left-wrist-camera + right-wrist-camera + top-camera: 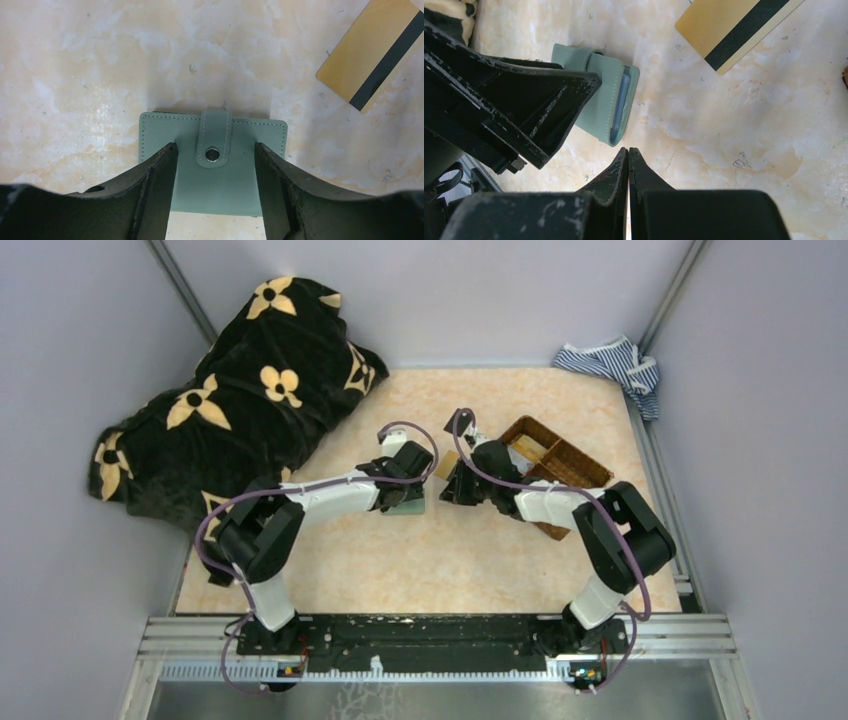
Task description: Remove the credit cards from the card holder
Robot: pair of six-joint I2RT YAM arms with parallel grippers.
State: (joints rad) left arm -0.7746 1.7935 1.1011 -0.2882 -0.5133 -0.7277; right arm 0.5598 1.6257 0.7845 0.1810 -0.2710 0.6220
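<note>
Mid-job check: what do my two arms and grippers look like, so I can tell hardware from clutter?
Both the left arm and right arm have white links between bulky black joints, each trailed by a looping purple cable. The left gripper and right gripper are black, with wedge-shaped tapering fingers scuffed pale along the edges.

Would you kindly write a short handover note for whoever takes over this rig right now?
Left gripper: open, fingers over the card holder, one either side of its strap.
Right gripper: shut, empty, tip close beside the holder's edge.
Card holder: flat on the table, closed, strap snapped; credit cards inside, one pale edge showing.
So far: one gold card is out on the table.
Left: unsnap the strap, open the holder, pull the cards out.
</note>
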